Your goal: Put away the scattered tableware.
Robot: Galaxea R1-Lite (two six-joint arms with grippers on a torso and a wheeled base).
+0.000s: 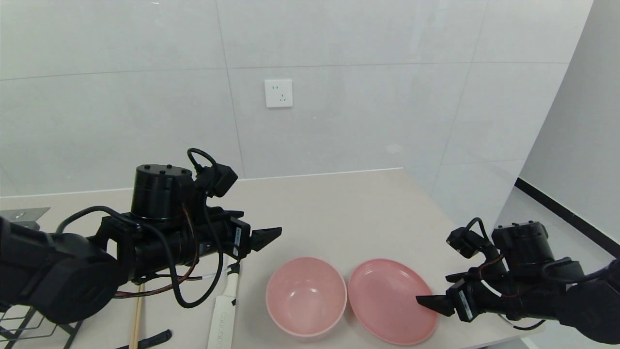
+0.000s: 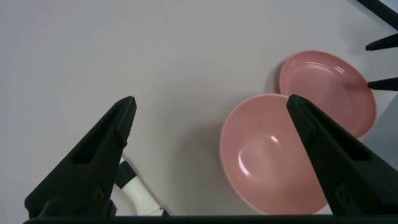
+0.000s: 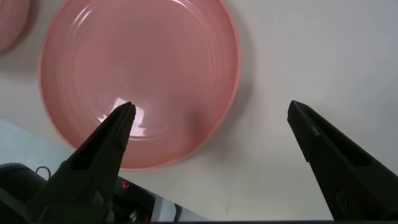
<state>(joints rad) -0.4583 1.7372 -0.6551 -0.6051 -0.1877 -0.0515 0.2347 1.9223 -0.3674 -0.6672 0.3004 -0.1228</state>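
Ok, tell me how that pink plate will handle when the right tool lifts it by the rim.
The pink plate looks rigid and thin, so it should lift as one piece. Its glossy sheen suggests the rim may slip in the open right tool. It lies flat on the counter beside the pink bowl, so a push would probably slide it, not tip it.

I see a pink bowl (image 1: pixel 306 296), upright and empty, near the front edge of the counter (image 1: pixel 339 213). A shallow pink plate (image 1: pixel 391 308) sits just beside it on the right, rims approx touching. Left of the bowl a white-handled utensil (image 1: pixel 224 310), a wooden chopstick (image 1: pixel 137 315) and a black utensil (image 1: pixel 150 339) lie flat.
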